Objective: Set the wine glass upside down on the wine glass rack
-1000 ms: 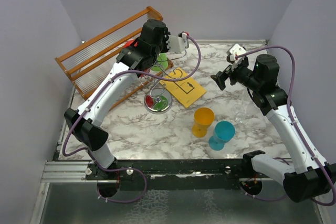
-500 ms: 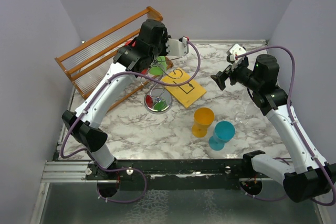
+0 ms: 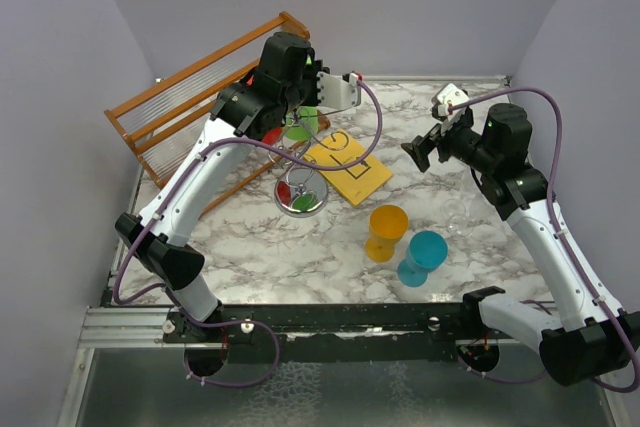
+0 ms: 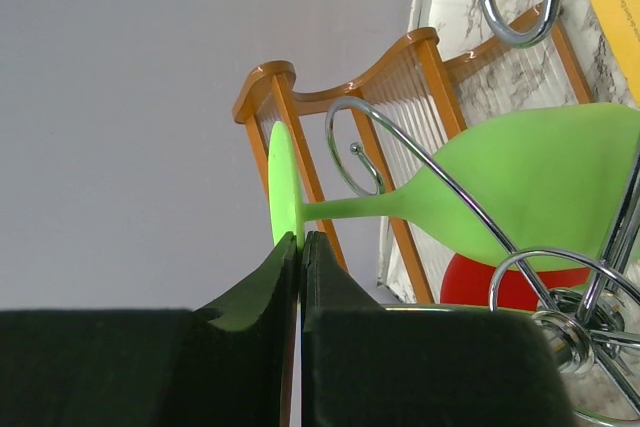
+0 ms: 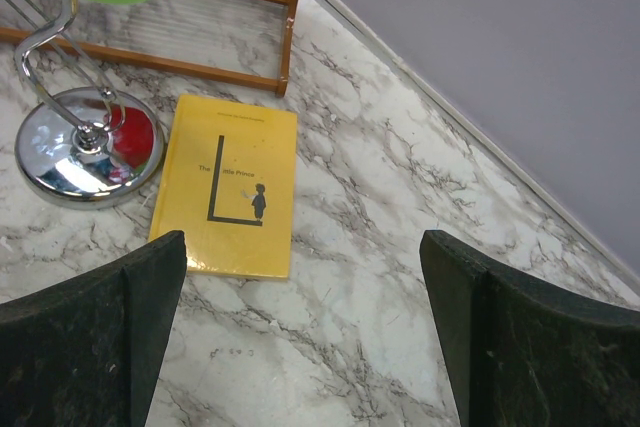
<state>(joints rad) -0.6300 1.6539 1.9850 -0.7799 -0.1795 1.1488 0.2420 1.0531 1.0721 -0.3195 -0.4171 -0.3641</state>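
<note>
In the left wrist view, the left gripper (image 4: 300,243) is seen with its jaws closed on the rim of the thin foot (image 4: 282,187) of the green wine glass (image 4: 530,187). From the foot, at centre frame, the stem runs rightward to the bowl, which fills the right side. Curled wire arms of the silver wine glass rack (image 4: 352,107) are seen crossing in front of the stem and bowl; whether the glass rests on the wire cannot be told. A red object (image 4: 500,282) is partly shown below the bowl, and the brown wooden rack (image 4: 275,82) stands behind, at upper centre.

In the right wrist view, the right gripper (image 5: 300,242) is held with its jaws spread wide and nothing between them, above the marble table (image 5: 420,177). A yellow book (image 5: 230,187) lies at centre left, just beside the rack's shiny round base at the left edge.

In the top view, an orange cup (image 3: 386,232) and a teal cup (image 3: 424,255) are seen side by side at lower centre.
</note>
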